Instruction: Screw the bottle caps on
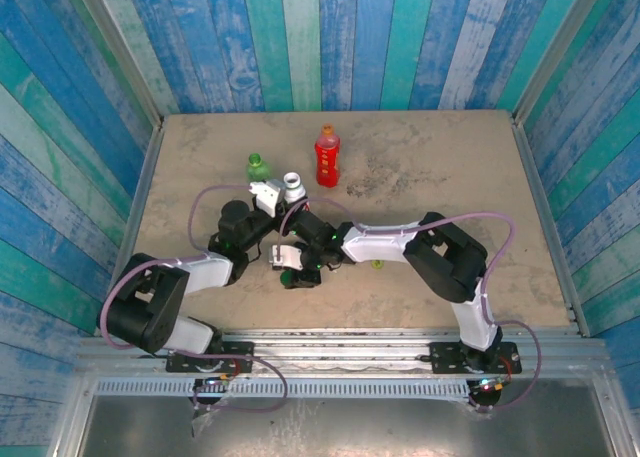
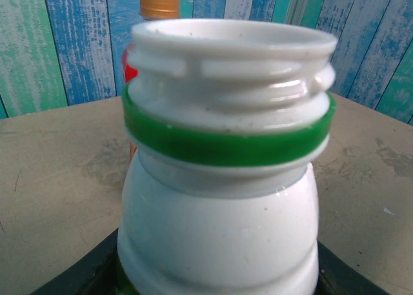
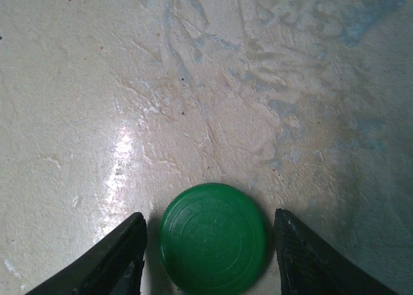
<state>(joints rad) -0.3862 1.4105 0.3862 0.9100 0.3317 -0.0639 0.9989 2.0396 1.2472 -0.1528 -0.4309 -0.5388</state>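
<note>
The table (image 1: 200,157) is sandy brown and flat. It has dark smudges (image 1: 400,182) on the far right side and pale scratches (image 3: 193,82) too. Walls (image 1: 330,37) made of blue and green painted boards stand at the left, right and far sides. The paint looks worn. A shiny metal rail (image 1: 340,339) runs along the near edge.
</note>
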